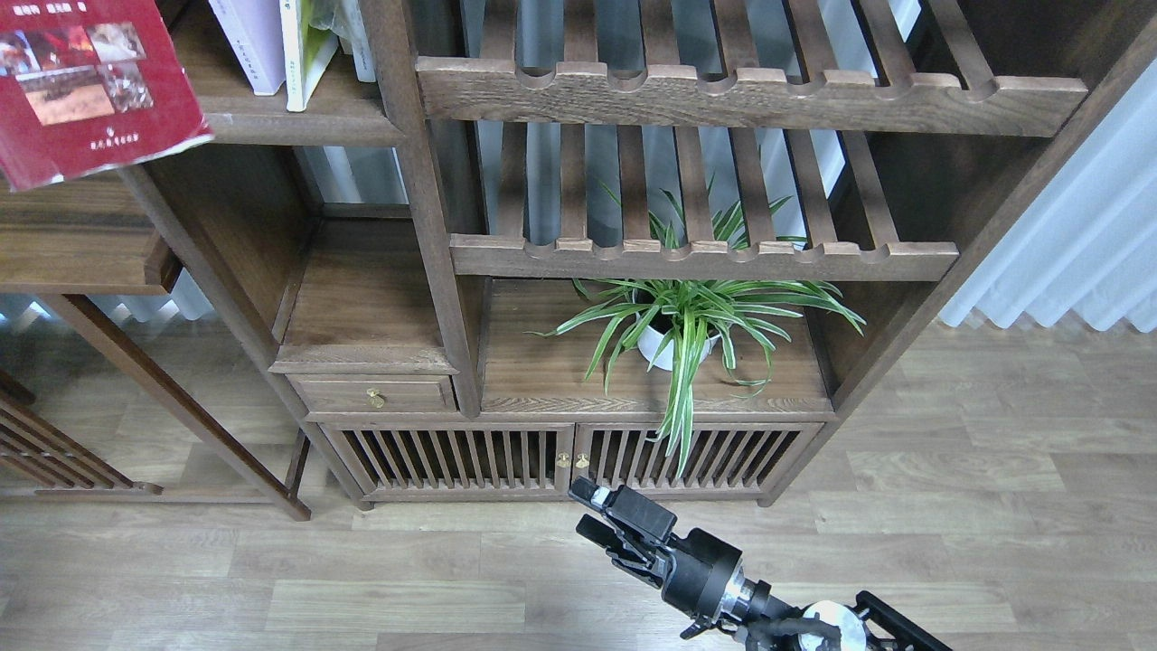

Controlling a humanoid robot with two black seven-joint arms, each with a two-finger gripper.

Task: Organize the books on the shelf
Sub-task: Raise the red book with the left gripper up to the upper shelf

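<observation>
The dark red book (86, 86) hangs tilted at the top left, in front of the left end of the shelf (298, 122); its upper part is cut off by the view's edge. My left gripper is out of view, so what holds the book is hidden. On the shelf, a white-lavender book (242, 41) and a lime-yellow and white book (301, 50) stand upright side by side. My right gripper (583, 510) is at the bottom centre above the floor, with its fingers apart and empty.
Two slatted racks (750, 95) (705, 260) fill the bookcase's right half. A potted spider plant (680, 327) stands below them. A small drawer (375, 396) and slatted cabinet doors (506, 457) sit lower. A wooden side table (77, 240) is at left, white curtains (1076, 244) at right.
</observation>
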